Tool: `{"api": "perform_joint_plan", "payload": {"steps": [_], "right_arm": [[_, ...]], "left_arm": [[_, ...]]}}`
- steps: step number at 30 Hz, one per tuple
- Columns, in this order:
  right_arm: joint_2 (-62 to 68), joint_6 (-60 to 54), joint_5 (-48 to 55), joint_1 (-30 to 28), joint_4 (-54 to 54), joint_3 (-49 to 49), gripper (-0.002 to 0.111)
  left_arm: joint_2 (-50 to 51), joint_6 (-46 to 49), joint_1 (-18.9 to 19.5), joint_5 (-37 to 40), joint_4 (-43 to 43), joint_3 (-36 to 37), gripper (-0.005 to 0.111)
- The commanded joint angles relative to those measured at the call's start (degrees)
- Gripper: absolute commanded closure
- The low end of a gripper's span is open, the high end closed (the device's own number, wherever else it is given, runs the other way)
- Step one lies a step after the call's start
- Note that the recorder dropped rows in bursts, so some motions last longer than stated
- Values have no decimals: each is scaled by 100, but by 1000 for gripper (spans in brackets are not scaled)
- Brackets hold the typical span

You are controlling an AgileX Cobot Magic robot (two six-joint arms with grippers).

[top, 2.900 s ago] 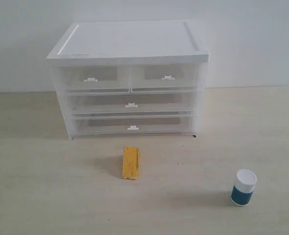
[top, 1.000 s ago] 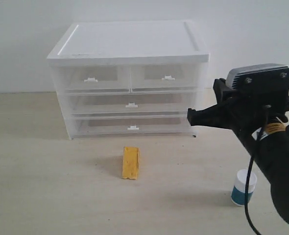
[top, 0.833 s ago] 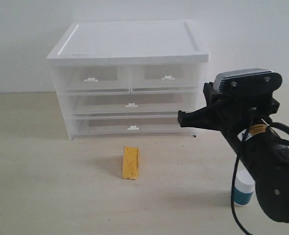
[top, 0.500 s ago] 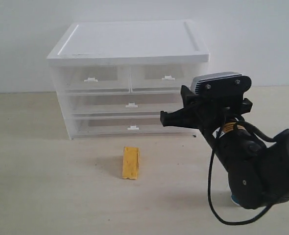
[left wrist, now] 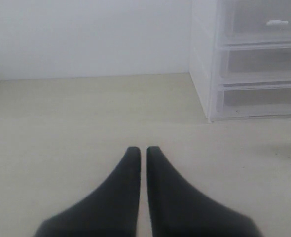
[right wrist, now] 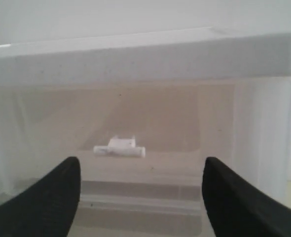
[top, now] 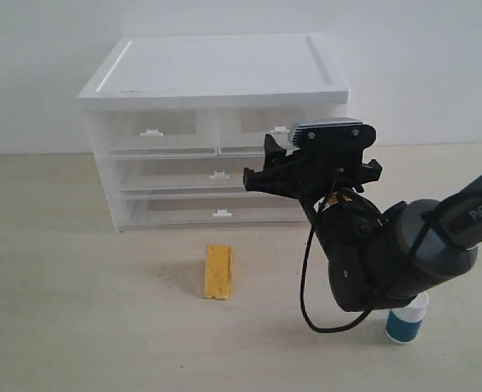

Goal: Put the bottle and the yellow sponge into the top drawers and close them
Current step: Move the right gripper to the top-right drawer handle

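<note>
The yellow sponge [top: 218,271] lies on the table in front of the cabinet [top: 216,69]. Beyond it, both top drawers are closed: the left one [top: 155,131] and the right one [top: 310,118]. My right gripper [top: 257,161] hovers open just in front of the right top drawer [right wrist: 150,123], its white tab handle [right wrist: 119,148] a little beyond my open right gripper [right wrist: 140,168]. The bottle [top: 406,323] stands at the front right, partly hidden behind my right arm. My left gripper [left wrist: 143,150] is shut and empty well above the table, left of the cabinet [left wrist: 249,59].
Two full-width drawers [top: 218,174] sit closed below the top pair. My right arm [top: 388,253] spans the table's right side between cabinet and bottle. A white wall stands behind the cabinet.
My right arm has swung in from the right edge toward the cabinet, bringing its open gripper up to the right top drawer and covering part of the bottle. Sponge and bottle stay put.
</note>
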Motion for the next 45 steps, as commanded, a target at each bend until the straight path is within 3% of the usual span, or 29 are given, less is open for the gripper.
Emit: {"api": "perform_joint_plan", "payload": {"steps": [1,15,21,31,45], "right_arm": [[17,-388,200,-2,66,-228,43],[392,-749,744,-2,425,-854,44],[435,-770,618,-2,414,-881,59],[435,-770,144,-2,274,-881,47],[316,-712,-14,36,284,-721,47]], "left_arm": [[-9,-51,14,-3,-39,20,102],[-9,-51,14,-13,-39,20,102],[-9,-51,14,-13,-39,20,102],[-9,-51,14,-13,-39,20,102],[-9,-51,14,-13,-39,20,102]]}}
